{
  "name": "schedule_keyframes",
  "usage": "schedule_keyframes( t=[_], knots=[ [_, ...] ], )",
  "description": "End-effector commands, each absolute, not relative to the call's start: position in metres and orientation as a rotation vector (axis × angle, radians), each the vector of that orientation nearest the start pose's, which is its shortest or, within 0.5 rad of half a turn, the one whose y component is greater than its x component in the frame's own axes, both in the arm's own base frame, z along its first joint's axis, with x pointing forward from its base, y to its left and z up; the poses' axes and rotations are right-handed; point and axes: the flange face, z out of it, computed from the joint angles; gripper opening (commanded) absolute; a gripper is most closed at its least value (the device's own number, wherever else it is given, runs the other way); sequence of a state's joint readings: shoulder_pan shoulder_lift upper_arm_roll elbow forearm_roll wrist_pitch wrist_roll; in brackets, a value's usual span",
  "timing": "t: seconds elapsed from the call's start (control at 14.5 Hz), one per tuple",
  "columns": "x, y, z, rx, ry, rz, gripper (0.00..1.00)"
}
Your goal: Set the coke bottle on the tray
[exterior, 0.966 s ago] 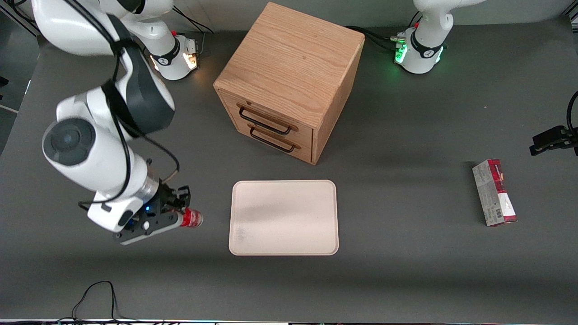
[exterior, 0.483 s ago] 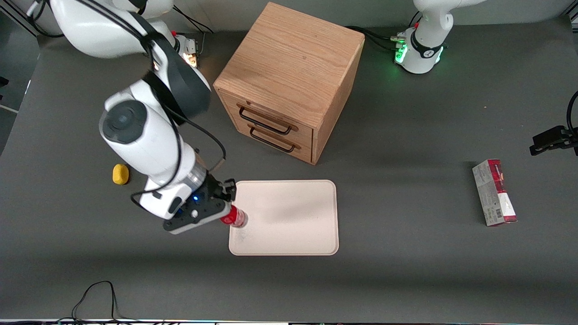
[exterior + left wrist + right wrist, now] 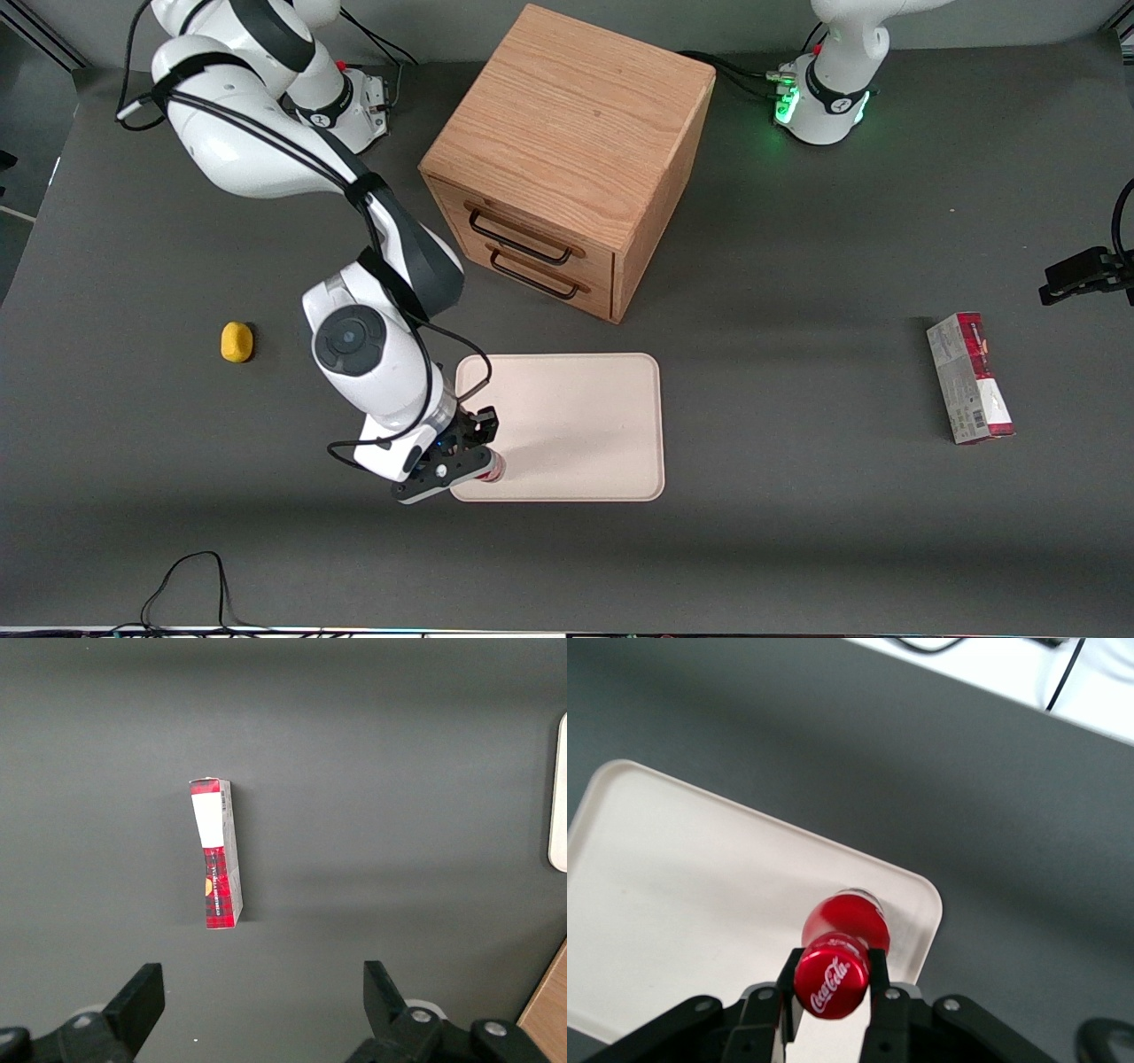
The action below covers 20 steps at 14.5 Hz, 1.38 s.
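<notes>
The coke bottle (image 3: 843, 923) is a small red bottle with a red cap (image 3: 832, 978). My right gripper (image 3: 833, 979) is shut on it just under the cap and holds it upright over a corner of the cream-white tray (image 3: 691, 886). In the front view the gripper (image 3: 469, 462) is at the tray's (image 3: 576, 416) corner nearest the camera on the working arm's side, and only a bit of the bottle (image 3: 490, 470) shows past the hand. I cannot tell whether the bottle's base touches the tray.
The wooden two-drawer cabinet (image 3: 567, 151) stands farther from the camera than the tray. A small yellow lump (image 3: 236, 342) lies toward the working arm's end. A red-and-grey carton (image 3: 969, 377) lies toward the parked arm's end, also in the left wrist view (image 3: 217, 853).
My gripper has carried the bottle from the bare table beside the tray to over the tray's near corner. The arm has swung with it, uncovering the yellow lump.
</notes>
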<state>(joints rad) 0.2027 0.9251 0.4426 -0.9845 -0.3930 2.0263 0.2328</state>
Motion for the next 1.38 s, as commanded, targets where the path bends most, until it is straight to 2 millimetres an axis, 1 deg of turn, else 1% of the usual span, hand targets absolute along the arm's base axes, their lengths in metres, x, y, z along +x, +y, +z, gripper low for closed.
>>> schedule_keyframes(
  t=[0.0, 0.07, 0.14, 0.21, 0.28, 0.34, 0.41, 0.48, 0.62, 0.69, 0.76, 0.83, 0.9, 0.97, 1.03, 1.1, 1.17, 1.31],
  knots=[
    [0.713, 0.344, 0.356, -3.051, -0.550, -0.311, 0.18],
    [0.711, 0.345, 0.348, -3.063, -0.565, -0.297, 0.22],
    [0.708, 0.345, 0.335, -3.078, -0.583, -0.272, 0.22],
    [0.707, 0.343, 0.330, -3.086, -0.576, -0.259, 0.23],
    [0.709, 0.340, 0.328, -3.093, -0.562, -0.257, 0.29],
    [0.709, 0.339, 0.328, -3.096, -0.549, -0.258, 0.57],
    [0.710, 0.338, 0.328, -3.102, -0.505, -0.260, 0.99],
    [0.710, 0.337, 0.329, -3.108, -0.464, -0.264, 1.00],
    [0.713, 0.334, 0.344, -3.104, -0.429, -0.293, 1.00],
    [0.712, 0.334, 0.368, -3.095, -0.421, -0.337, 1.00],
    [0.709, 0.333, 0.399, -3.076, -0.377, -0.375, 1.00],
    [0.703, 0.329, 0.432, -3.047, -0.303, -0.380, 1.00],
    [0.698, 0.307, 0.456, -3.051, -0.214, -0.303, 1.00],
    [0.693, 0.278, 0.483, -3.058, -0.136, -0.230, 1.00],
    [0.684, 0.247, 0.499, -3.075, -0.057, -0.136, 1.00],
    [0.668, 0.219, 0.514, -3.100, -0.007, -0.074, 1.00],
    [0.650, 0.192, 0.523, -3.124, 0.027, -0.025, 1.00],
    [0.602, 0.131, 0.543, -3.116, 0.096, 0.031, 1.00]
  ],
)
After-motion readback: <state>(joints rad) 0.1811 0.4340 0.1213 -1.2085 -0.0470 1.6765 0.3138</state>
